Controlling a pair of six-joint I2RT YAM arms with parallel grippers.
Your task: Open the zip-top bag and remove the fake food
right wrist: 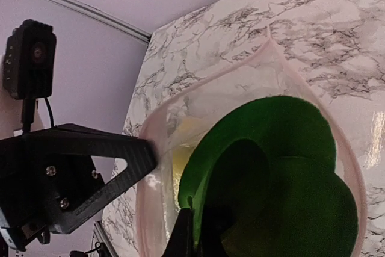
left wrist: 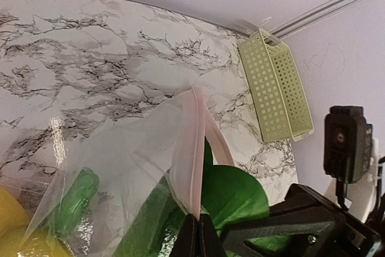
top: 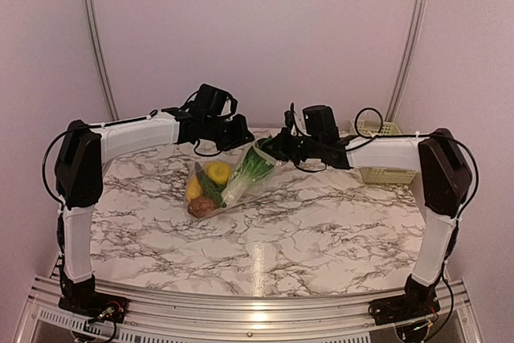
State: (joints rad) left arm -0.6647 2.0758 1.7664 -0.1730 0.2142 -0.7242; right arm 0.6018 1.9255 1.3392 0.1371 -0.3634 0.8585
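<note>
The zip-top bag [top: 233,184] hangs above the marble table, held at its top by my left gripper, its bottom resting on the table. My left gripper [top: 241,136] is shut on one side of the pinkish zip strip [left wrist: 189,148]. My right gripper [top: 271,149] is shut on a green leaf inside the bag's mouth. The mouth gapes in a wide loop. Inside are the leafy green [right wrist: 271,167], a yellow lemon [top: 217,172], a yellow-orange piece [top: 193,189], a long green pod [top: 210,189] and a brown round piece [top: 201,206]. The green ball is hidden.
A pale green perforated basket [left wrist: 277,85] stands at the back right of the table, behind my right arm [top: 385,154]. The right gripper's black frame [left wrist: 295,227] is close beside the left fingers. The table's back edge meets the wall.
</note>
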